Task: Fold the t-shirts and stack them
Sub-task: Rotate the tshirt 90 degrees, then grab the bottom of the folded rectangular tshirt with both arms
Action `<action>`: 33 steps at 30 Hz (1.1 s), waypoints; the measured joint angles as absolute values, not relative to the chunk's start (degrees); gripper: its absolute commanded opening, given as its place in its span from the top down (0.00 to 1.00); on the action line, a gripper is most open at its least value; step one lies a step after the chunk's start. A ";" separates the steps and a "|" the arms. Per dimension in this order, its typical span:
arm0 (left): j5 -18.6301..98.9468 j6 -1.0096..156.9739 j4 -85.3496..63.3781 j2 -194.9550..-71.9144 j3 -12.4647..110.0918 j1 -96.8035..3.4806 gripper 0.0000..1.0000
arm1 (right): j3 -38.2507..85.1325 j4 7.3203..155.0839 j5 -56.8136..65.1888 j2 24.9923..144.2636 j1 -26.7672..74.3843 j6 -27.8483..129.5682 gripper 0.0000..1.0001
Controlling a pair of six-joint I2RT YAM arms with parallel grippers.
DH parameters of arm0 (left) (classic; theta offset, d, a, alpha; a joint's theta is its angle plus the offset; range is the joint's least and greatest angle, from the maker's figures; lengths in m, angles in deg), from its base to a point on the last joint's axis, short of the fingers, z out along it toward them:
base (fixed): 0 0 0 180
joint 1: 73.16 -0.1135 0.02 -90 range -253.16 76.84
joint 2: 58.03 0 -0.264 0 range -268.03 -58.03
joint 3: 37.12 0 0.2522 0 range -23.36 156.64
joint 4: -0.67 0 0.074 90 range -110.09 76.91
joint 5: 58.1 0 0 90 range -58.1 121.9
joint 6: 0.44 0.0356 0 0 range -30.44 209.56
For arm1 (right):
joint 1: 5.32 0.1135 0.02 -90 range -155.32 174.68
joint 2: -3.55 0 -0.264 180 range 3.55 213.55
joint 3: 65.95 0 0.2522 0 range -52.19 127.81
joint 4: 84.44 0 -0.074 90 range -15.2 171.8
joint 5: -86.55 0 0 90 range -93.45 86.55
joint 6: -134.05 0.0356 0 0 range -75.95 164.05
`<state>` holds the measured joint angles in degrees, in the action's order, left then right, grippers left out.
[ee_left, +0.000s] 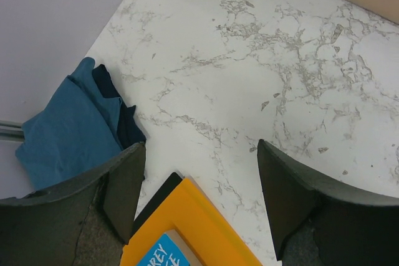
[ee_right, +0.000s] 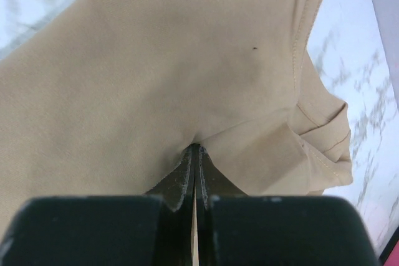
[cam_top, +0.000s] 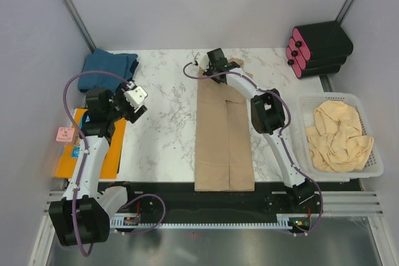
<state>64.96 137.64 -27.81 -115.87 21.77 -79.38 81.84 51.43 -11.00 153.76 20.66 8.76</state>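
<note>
- Top external view: the right claw reaches to the far end of the table. The tan shirt runs from it back toward the arm bases as one long, narrow folded strip, flat on the marble.
- Right wrist view: the right claw has its two fingers pressed together with a fold of the tan shirt pinched between them. A stitched hem and a bunched bit of cloth lie just right of the tips.
- The left claw hangs over the left side of the table, with the tan shirt well apart to its right.
- Left wrist view: the left claw stands wide, with nothing held between its fingers, just bare marble and a corner of the orange book below.
- The folded blue shirt lies beyond the left claw at the far left corner. From the wrist, the blue shirt shows just beside one finger.
- An orange book lies on the near side of the left claw, and the book pokes a corner into the gap between the fingers.
- A white basket sits well to the right of the right claw, nearer the bases, with crumpled pale shirts in it.
</note>
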 measured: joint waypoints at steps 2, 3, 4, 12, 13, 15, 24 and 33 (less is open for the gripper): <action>64.93 137.61 -27.57 -115.87 21.66 -79.01 0.21 | 81.84 52.85 -11.40 154.11 22.45 8.45 1.00; 64.91 137.61 -27.48 -115.87 21.57 -78.81 0.21 | 81.84 53.68 -11.86 154.28 23.17 8.36 1.00; 64.91 137.61 -27.39 -115.87 21.44 -78.59 0.21 | 81.84 54.36 -12.34 154.41 23.70 8.34 1.00; 64.76 137.59 -27.11 -115.04 19.54 -77.24 0.21 | 81.43 58.97 -15.75 154.52 23.57 8.71 0.95; 64.72 137.59 -27.11 -114.82 19.36 -77.13 0.21 | 81.43 59.51 -16.56 154.52 22.98 8.67 0.95; 64.30 137.51 -27.09 -114.41 19.23 -76.65 0.21 | 81.43 60.69 -18.31 154.52 21.84 8.56 0.93; 62.33 137.40 -28.64 -109.34 19.06 -72.01 0.20 | 74.33 58.97 -16.49 146.37 18.23 8.54 0.43; 63.99 147.08 -38.78 -102.96 18.16 -67.23 0.10 | 45.78 47.14 -3.99 105.63 21.84 -0.27 0.13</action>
